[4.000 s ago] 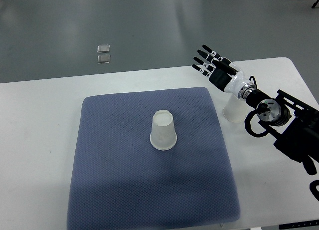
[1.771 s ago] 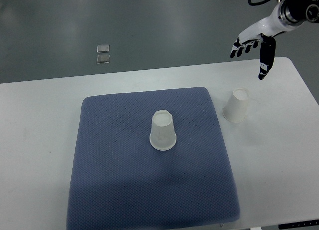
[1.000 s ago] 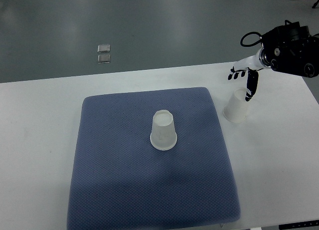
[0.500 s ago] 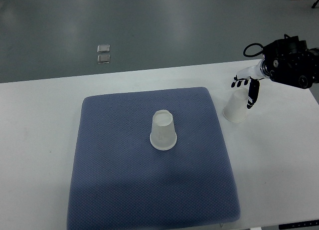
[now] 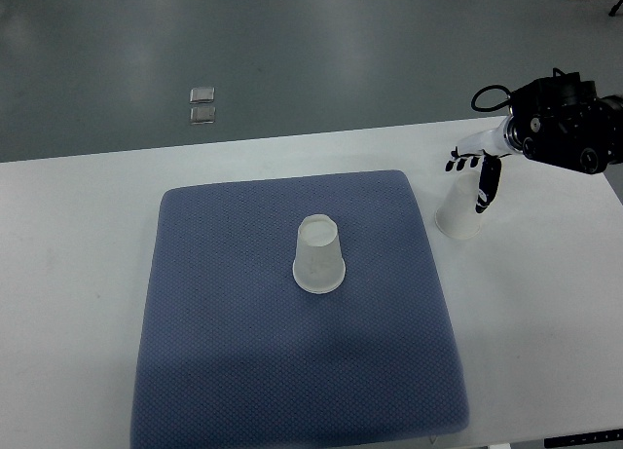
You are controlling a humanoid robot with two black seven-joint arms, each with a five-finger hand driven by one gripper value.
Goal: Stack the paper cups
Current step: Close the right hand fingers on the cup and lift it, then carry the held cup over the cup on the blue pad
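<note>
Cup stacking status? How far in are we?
Done: nothing stacked; one upturned cup sits alone on the blue mat, the other cup on the white table beside the mat. In hand: the right hand is over that second cup, fingers around its top; whether it grips is unclear. Left: lift it and set it over the mat cup.

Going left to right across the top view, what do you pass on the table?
Blue textured mat → upside-down white paper cup on the mat → second upside-down white paper cup on the bare white table, with the robot's right hand over it → black right arm.
</note>
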